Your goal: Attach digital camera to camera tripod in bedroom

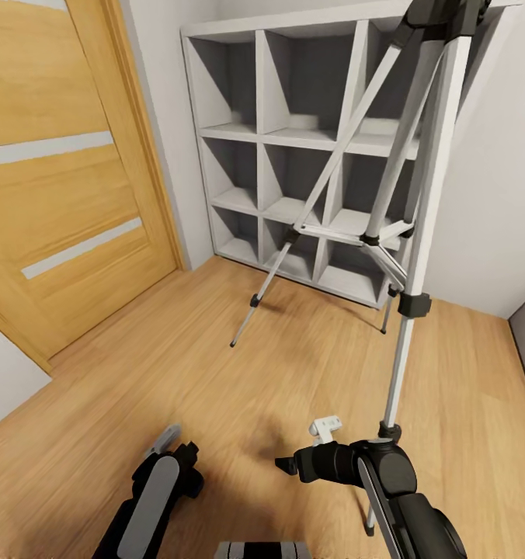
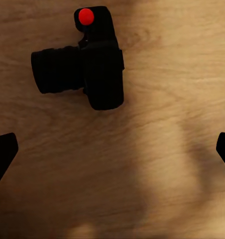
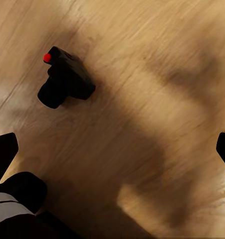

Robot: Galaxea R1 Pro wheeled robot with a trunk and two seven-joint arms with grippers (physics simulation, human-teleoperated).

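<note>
Digital camera [image 2: 85,62] lying loose on floor [image 2: 157,149], unattached; tripod [image 1: 418,233] at one o'clock; both claws spread, empty.

The black digital camera [image 2: 92,62], red-buttoned and lens leftward, is seen lying on the wood plank floor at the left wrist view's upper left, while the silver-legged camera tripod [image 1: 406,210] is stood at the head view's upper right.
</note>
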